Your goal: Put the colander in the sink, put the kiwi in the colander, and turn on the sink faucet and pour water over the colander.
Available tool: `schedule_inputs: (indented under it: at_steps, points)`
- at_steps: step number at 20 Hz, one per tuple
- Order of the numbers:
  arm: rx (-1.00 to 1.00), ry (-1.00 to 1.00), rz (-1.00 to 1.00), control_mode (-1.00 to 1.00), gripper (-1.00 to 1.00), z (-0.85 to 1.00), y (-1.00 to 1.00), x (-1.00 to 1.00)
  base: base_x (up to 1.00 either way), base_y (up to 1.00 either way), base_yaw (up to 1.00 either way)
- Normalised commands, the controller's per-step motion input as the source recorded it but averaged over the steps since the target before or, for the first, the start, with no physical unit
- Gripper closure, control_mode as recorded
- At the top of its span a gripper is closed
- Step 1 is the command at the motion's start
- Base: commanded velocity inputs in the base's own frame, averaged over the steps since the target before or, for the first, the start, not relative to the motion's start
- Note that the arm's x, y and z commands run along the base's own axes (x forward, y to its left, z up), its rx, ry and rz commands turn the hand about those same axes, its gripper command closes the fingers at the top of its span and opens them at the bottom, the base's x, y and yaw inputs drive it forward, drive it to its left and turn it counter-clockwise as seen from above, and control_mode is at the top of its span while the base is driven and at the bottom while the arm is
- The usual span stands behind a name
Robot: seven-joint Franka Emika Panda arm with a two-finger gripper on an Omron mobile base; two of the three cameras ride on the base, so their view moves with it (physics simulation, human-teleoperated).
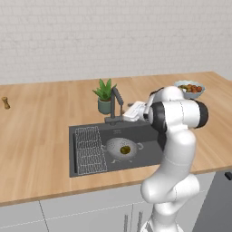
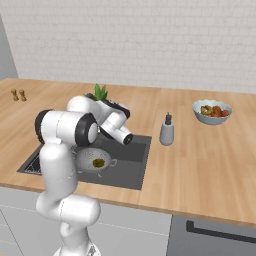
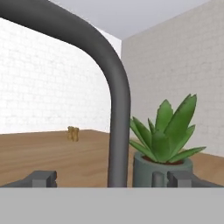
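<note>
The grey colander (image 1: 117, 152) (image 2: 89, 159) stands in the dark sink (image 1: 149, 156) (image 2: 131, 161), with the olive-green kiwi (image 1: 125, 149) (image 2: 98, 162) lying inside it. At the basin's back edge rises the dark sink faucet (image 1: 116, 103). My gripper (image 3: 111, 179) is open, and the faucet's bent spout (image 3: 119, 113) stands close up between its two fingertips (image 3: 41, 178). In the left base view my gripper (image 1: 126, 114) sits just right of the faucet, level with its lower stem. No water is seen running.
A green potted plant (image 1: 105, 96) (image 2: 101, 92) (image 3: 164, 142) stands right behind the faucet. A wire rack (image 1: 88, 149) fills the sink's left part. A soap dispenser (image 2: 167, 131), a fruit bowl (image 1: 190, 88) (image 2: 212, 112) and small shakers (image 1: 5, 103) (image 2: 18, 95) stand on the wooden counter.
</note>
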Motion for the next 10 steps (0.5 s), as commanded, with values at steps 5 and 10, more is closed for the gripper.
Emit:
schedule_inputs:
  at_steps: [5,10]
  points:
    - [0.00,0.00,0.00,-1.00,-1.00,-0.25,0.13,0.30,0.00,0.00,0.00]
    - [0.00,0.00,0.00,-1.00,-1.00,-0.30,0.03,0.32,0.00,0.00,0.00]
